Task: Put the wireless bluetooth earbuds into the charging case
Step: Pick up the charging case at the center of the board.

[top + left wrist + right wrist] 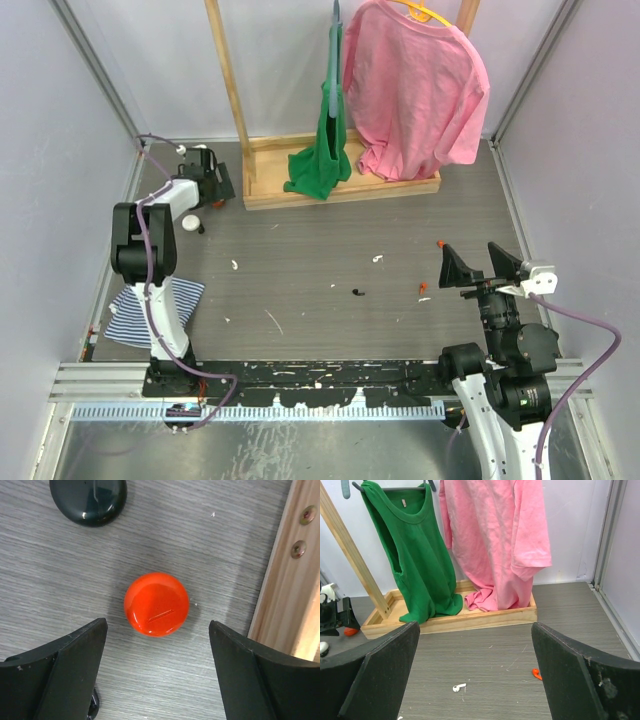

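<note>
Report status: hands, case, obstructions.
Left hand open around orange case, no contact. Right hand open, empty. White earbud loose on table. Wooden rack base close beside case.

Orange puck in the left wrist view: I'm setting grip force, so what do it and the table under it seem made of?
Orange puck: likely hard glossy plastic, given sharp light reflections on a smooth top. Table: probably matte laminate, grey with a fine printed-looking grain and no shine.
</note>
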{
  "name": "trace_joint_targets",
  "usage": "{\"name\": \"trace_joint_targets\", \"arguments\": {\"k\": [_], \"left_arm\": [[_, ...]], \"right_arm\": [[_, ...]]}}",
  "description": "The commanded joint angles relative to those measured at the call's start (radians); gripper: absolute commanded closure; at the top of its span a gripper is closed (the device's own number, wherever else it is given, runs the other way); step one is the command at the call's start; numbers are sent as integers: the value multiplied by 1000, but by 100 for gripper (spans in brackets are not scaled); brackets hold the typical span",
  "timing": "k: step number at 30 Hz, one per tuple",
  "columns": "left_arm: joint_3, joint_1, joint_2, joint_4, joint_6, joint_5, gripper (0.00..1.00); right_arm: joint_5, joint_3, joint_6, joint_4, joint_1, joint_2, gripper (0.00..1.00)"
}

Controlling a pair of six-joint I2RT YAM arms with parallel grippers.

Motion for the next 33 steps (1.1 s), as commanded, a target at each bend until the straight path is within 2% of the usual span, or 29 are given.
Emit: {"name": "trace_joint_targets", "arguments": {"k": [1,9,15,33], "left_arm": [[64,3,20,-31,13,16,19],[128,3,61,-76,22,20,27],[199,3,109,-150,13,10,28],[233,13,135,-202,4,29,45]], "right_arm": [[13,5,-2,26,4,14,0],[11,6,-4,26,4,17,0],[10,5,-3,27,4,19,0],[0,8,-3,23,4,19,0]]}}
